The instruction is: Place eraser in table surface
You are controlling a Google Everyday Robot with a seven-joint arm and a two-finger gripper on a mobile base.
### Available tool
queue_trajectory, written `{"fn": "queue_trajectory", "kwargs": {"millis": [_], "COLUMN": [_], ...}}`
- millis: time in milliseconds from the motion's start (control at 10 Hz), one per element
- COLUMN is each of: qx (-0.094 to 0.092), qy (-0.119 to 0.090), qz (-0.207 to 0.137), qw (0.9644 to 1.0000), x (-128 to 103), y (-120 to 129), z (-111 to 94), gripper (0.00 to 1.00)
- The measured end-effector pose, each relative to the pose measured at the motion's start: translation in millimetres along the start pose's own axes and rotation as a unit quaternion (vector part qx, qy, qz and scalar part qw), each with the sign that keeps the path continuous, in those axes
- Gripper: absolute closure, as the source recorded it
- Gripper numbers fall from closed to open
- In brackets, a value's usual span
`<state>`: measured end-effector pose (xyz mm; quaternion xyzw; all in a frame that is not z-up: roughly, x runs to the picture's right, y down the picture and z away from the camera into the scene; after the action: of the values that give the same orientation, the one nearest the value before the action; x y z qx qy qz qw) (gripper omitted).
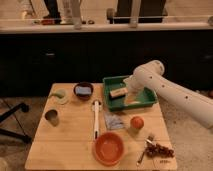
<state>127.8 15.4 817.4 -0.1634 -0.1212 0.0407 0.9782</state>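
Observation:
The eraser (pixel 117 92), a small tan block, lies in the left half of the green tray (pixel 111 103) at the back of the wooden table (pixel 70 145). My white arm comes in from the right and bends down above the tray. The gripper (pixel 132 96) hangs over the tray's middle, just right of the eraser. I cannot tell whether it touches the eraser.
A dark bowl (pixel 83 90) and a small green dish (pixel 60 96) sit at the back left, with a cup (pixel 52 117) in front of them. A white brush (pixel 96 119), a packet (pixel 114 121), an orange (pixel 136 122), an orange bowl (pixel 109 148) and grapes (pixel 159 149) lie in front of the tray.

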Motion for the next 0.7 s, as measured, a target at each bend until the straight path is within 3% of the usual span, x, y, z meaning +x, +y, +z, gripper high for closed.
{"fn": "queue_trajectory", "kwargs": {"millis": [700], "qx": [0.007], "qy": [-0.002], "qz": [0.014], "qw": [0.9999], "x": [15], "y": [-33], "z": [23], "gripper": [0.2]}}
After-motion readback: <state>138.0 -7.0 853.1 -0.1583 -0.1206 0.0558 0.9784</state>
